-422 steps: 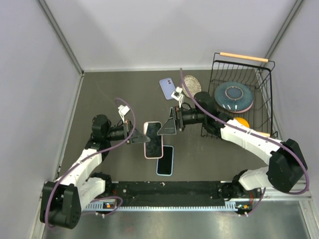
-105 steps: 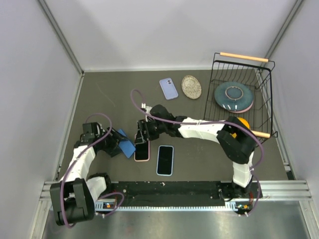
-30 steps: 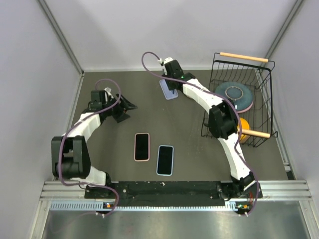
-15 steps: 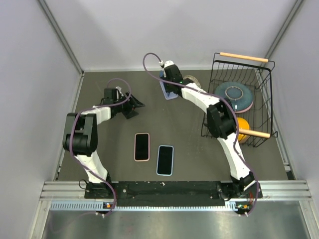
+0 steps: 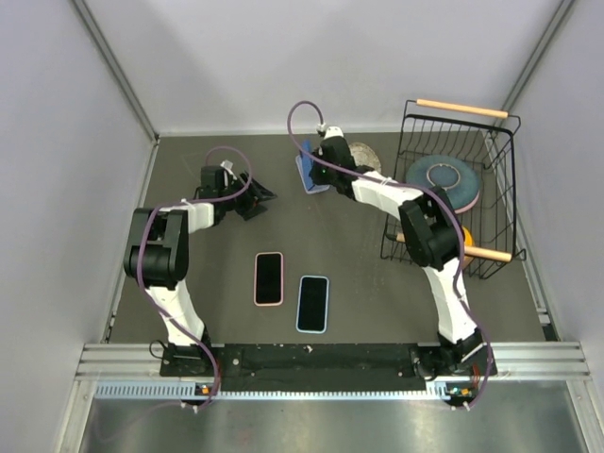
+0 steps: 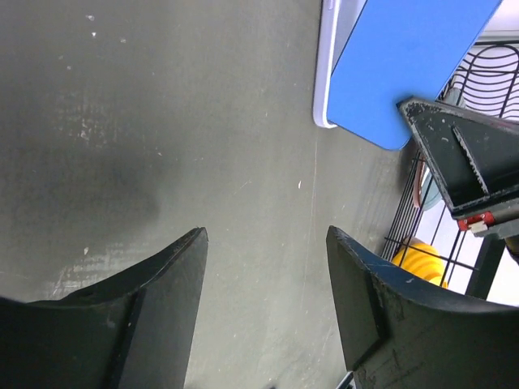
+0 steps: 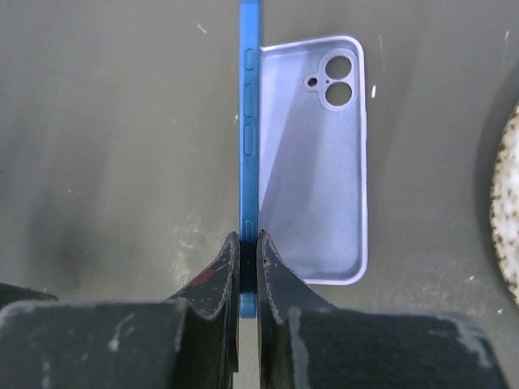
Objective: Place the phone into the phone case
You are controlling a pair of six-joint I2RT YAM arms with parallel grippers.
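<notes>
My right gripper [image 7: 248, 235] is shut on the blue phone [image 7: 250, 121], which it holds on edge. The phone stands along the left rim of the lilac phone case [image 7: 316, 162], which lies open side up on the table. From above, the phone [image 5: 306, 173] and right gripper [image 5: 326, 162] are at the back centre. My left gripper [image 5: 265, 203] is open and empty, left of the case and pointing toward it. In its view the phone [image 6: 413, 65] and the case's rim [image 6: 328, 73] are ahead.
A pink-cased phone [image 5: 269, 278] and a light-blue-cased one [image 5: 312, 303] lie face up near the front. A wire basket [image 5: 453, 132] at the right holds a blue plate [image 5: 442, 182] and an orange object [image 5: 460, 231]. A speckled dish [image 5: 364, 151] lies beside the case.
The left gripper has moved right toward the case and its jaws have widened. The right gripper has moved a long way, and the blue phone now shows at the case's left edge.
</notes>
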